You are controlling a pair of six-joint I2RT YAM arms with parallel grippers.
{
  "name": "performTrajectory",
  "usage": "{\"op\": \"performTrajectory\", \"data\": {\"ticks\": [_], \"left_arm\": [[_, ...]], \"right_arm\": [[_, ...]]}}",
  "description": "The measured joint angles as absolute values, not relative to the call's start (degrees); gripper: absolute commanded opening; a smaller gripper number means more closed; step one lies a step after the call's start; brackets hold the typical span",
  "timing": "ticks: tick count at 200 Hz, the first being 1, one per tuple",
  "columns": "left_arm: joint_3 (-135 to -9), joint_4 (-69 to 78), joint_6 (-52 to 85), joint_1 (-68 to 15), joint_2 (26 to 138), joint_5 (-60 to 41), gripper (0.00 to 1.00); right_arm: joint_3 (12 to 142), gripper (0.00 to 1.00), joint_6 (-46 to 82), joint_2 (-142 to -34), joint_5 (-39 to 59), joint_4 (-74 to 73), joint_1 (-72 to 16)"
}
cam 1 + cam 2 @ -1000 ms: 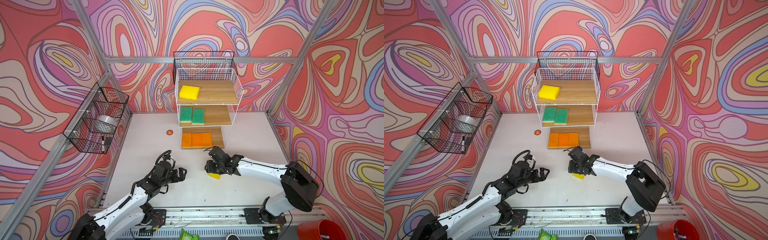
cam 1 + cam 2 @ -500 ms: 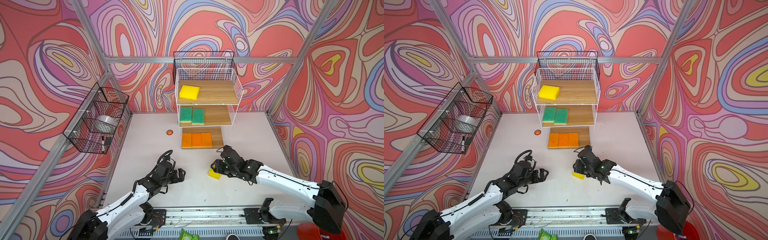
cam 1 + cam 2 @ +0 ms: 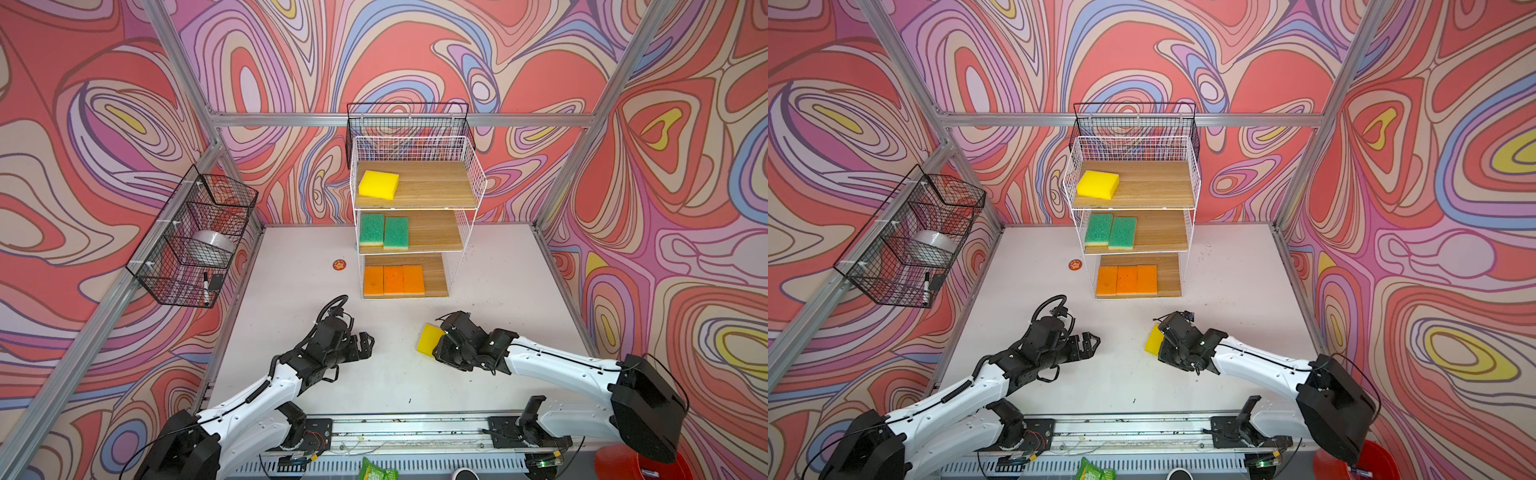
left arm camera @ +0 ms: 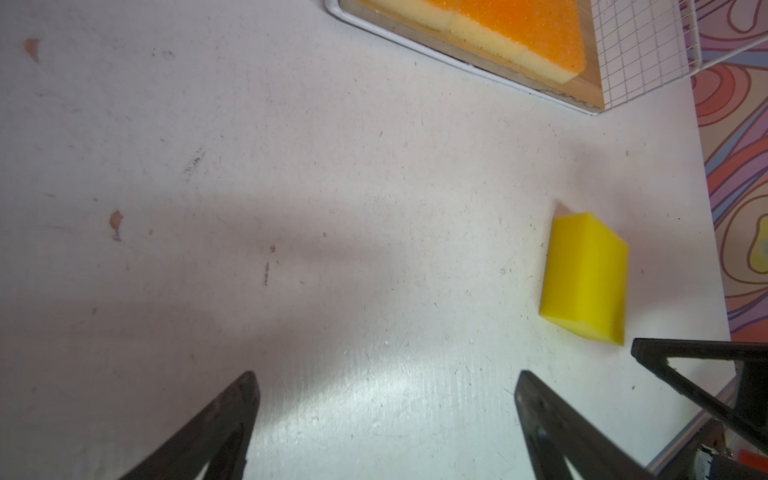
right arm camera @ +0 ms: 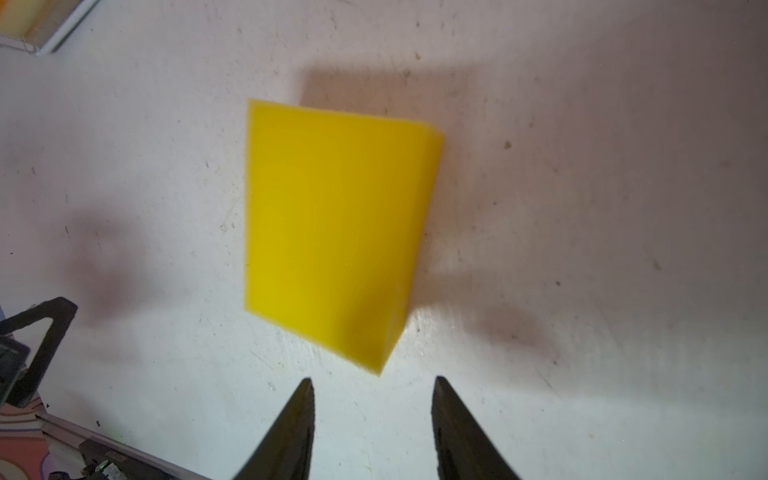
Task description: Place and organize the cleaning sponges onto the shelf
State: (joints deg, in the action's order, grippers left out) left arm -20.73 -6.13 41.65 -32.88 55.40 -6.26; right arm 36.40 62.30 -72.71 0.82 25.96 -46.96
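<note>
The left arm (image 3: 249, 395) and right arm (image 3: 557, 365) share one build: smooth white shells on the long links, dotted with small dark screws, and bulky black housings at the joints. A black cable (image 3: 332, 302) arcs over the left arm's far end; a thin black wire (image 3: 573, 358) runs along the right arm's white link. The left gripper (image 4: 384, 374) and right gripper (image 5: 372, 379) have thin black fingers, open triangular frames tapering to points.
</note>
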Motion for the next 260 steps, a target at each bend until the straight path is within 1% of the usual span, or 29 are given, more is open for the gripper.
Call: {"op": "performTrajectory", "data": {"ticks": [14,59,104,116,122,130,141,145,178,211,260], "left_arm": [[-20.7,-6.1,41.6,-32.9,55.4,-6.3,0.97],[-20.7,-6.2,41.6,-32.9,54.9,-6.4,0.97],[-20.7,-6.3,41.6,-32.9,54.1,-6.4,0.97],[-20.7,-6.3,41.6,-32.9,53.5,-6.4,0.97],[-20.7,-6.4,41.6,-32.9,53.3,-6.4,0.97],[-20.7,-6.6,41.6,-32.9,53.0,-6.4,0.97],[-20.7,-7.0,41.6,-32.9,52.7,-6.4,0.97],[-20.7,-7.2,41.6,-32.9,52.6,-6.4,0.97],[-21.0,-8.9,41.6,-32.9,52.4,-6.4,0.97],[-23.4,-12.0,41.1,-32.9,51.8,-6.4,0.97],[-32.6,-21.0,38.7,-32.9,47.1,-4.3,0.97]], "right_arm": [[36.4,0.45,62.4,-73.5,0.8,25.5,-47.0],[36.4,0.38,62.4,-74.0,0.3,23.6,-47.0],[36.4,0.28,62.2,-77.6,0.3,22.2,-47.0],[36.4,0.22,62.1,-78.5,0.4,21.8,-47.0],[36.4,0.18,61.9,-78.7,0.5,21.7,-47.0],[36.4,0.09,62.0,-78.7,0.5,21.6,-47.0],[36.6,0.01,61.0,-78.7,0.6,21.8,-47.0],[36.7,0.00,60.9,-78.7,0.6,21.9,-47.0],[39.0,0.00,57.7,-77.1,-0.1,25.0,-47.0],[44.9,0.00,51.1,-73.8,-0.5,29.3,-47.0],[53.4,0.00,40.4,-71.2,-0.2,36.2,-47.0]]}}
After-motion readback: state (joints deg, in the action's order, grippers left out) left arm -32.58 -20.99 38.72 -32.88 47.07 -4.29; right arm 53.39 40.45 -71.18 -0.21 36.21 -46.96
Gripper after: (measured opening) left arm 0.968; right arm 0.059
